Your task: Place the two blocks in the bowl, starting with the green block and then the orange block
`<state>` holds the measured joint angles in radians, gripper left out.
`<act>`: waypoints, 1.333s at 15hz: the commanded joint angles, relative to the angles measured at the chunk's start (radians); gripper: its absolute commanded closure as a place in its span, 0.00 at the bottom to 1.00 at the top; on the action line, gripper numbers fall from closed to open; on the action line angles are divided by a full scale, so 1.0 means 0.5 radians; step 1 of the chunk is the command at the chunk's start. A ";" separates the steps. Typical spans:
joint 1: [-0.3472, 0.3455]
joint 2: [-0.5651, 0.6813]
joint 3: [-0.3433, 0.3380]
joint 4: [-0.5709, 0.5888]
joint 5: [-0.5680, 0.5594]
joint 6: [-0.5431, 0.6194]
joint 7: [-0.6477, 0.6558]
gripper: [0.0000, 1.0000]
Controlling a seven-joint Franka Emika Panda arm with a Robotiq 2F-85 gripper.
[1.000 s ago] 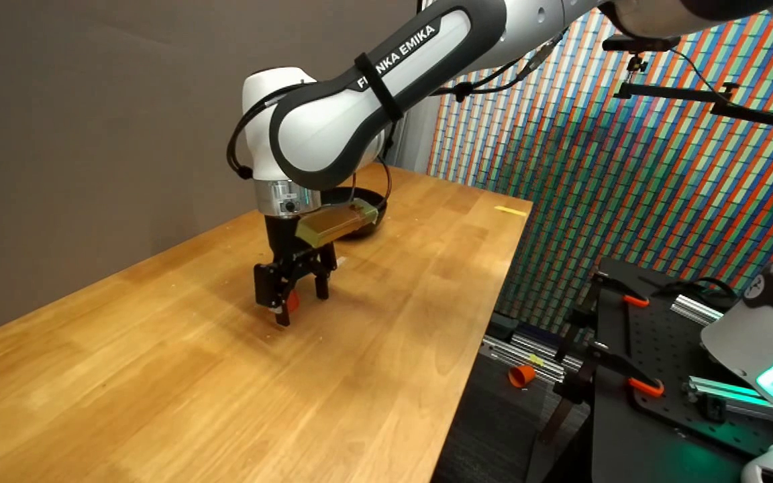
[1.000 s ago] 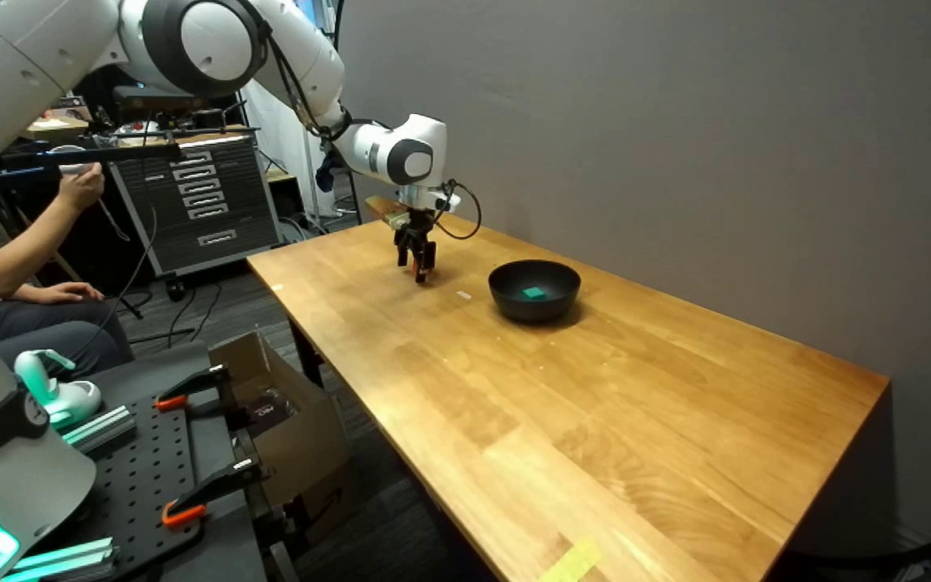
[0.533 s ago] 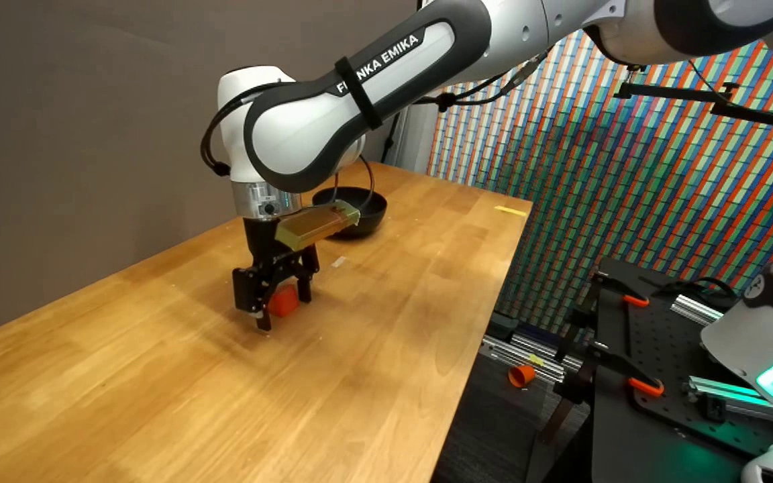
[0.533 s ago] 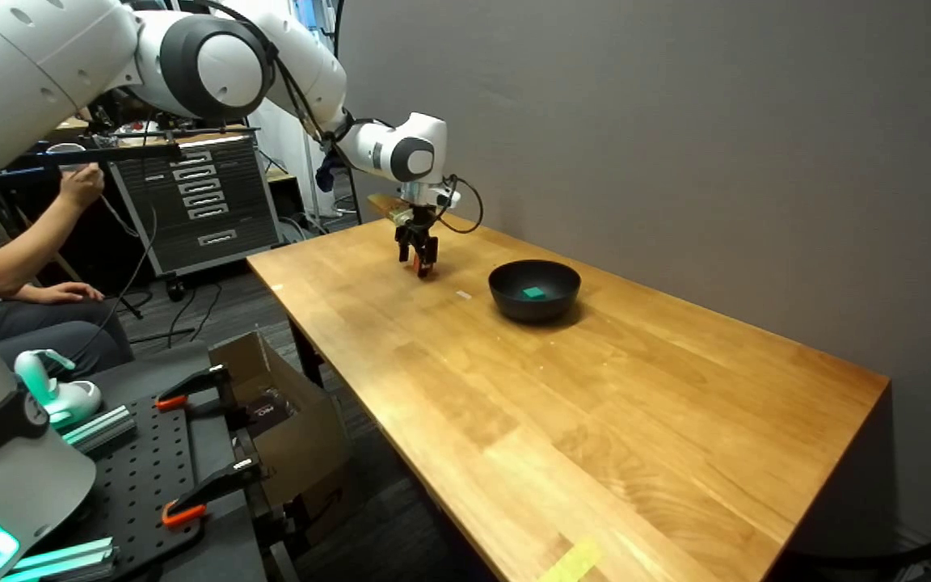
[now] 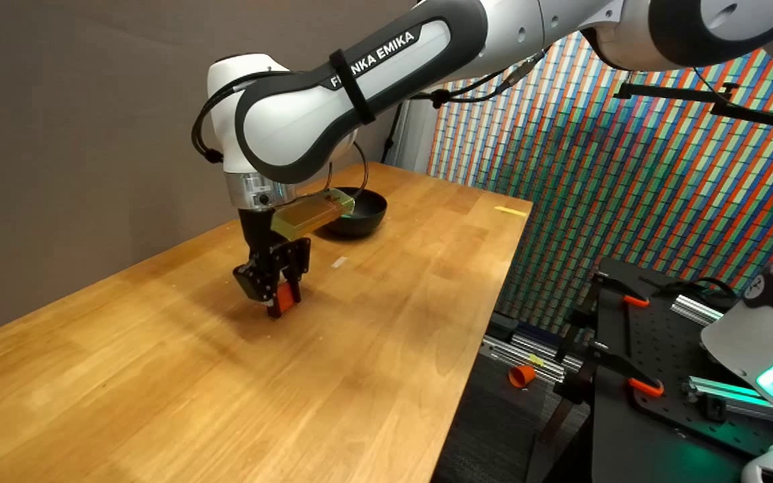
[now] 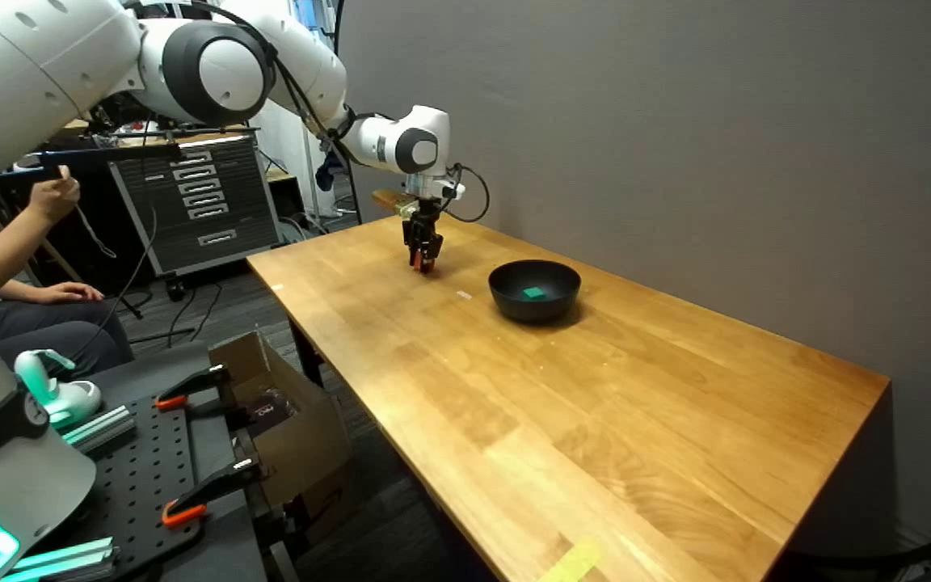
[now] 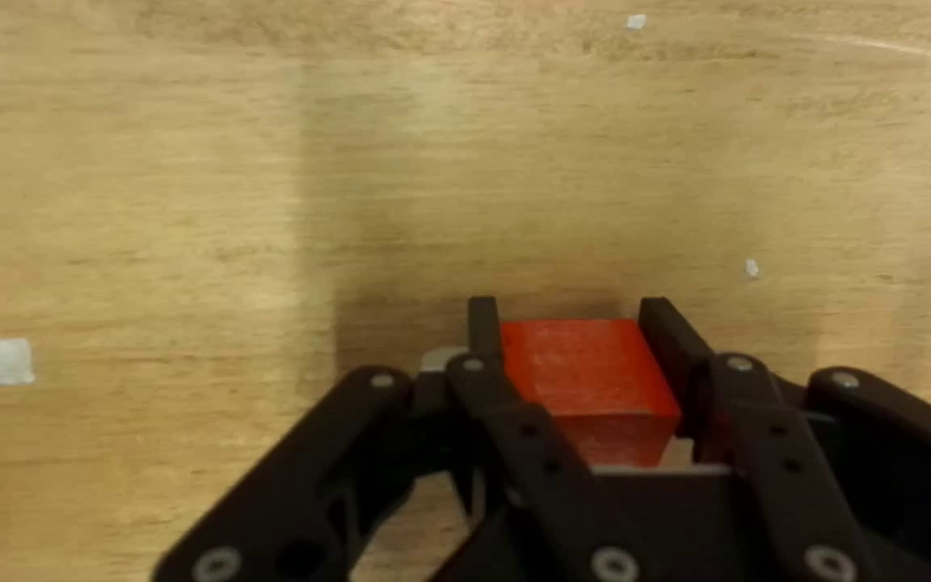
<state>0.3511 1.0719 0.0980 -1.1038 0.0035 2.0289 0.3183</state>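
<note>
The orange block (image 7: pixel 591 368), an orange-red cube, sits between the two black fingers of my gripper (image 7: pixel 570 323), which press on its opposite sides. In both exterior views the gripper (image 5: pixel 285 305) points down close over the table, shut on the cube; whether the cube's underside touches the wood I cannot tell. The black bowl (image 6: pixel 510 303) stands on the table a short way from the gripper, and inside it lies the green block (image 6: pixel 534 293). From another exterior angle the bowl (image 5: pixel 368 221) is partly covered by the wrist parts, and its inside is mostly hidden.
A grey wall (image 6: pixel 659 162) runs along the table's back edge. On the wooden table (image 6: pixel 635 436) there are small white scraps, a tape piece (image 6: pixel 464 295) between gripper and bowl, and yellow tape (image 6: pixel 575 560) at a far edge. A person's arm (image 6: pixel 17 238) shows beyond the table.
The gripper shifted a little along the table, then its jaws came together on the orange block. Bowl and green block stayed put.
</note>
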 commanded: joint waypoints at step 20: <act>-0.023 -0.362 -0.637 -0.366 -0.634 0.167 0.710 0.79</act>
<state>0.3436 0.8987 -0.1955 -1.2753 -0.2642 2.0802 0.6150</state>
